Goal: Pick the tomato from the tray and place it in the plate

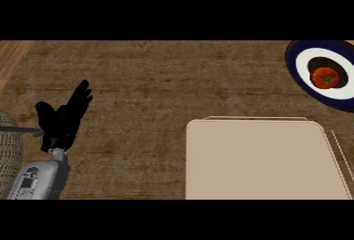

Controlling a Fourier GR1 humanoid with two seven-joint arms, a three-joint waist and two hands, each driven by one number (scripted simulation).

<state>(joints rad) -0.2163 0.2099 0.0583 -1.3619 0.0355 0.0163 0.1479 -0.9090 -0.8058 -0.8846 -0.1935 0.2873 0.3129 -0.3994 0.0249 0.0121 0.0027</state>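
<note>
A red tomato with a green stem lies in the dark centre of a round plate with a white ring and dark blue rim, at the upper right edge of the head view. A beige tray occupies the lower right and holds nothing visible. My left hand rests at the left with straight fingers pointing up and to the right, far from both tray and plate. My right hand does not show.
The counter top is dark brown and wood-grained. A lighter wooden strip runs along the upper left corner. A grey woven object sits at the left edge beside my left forearm.
</note>
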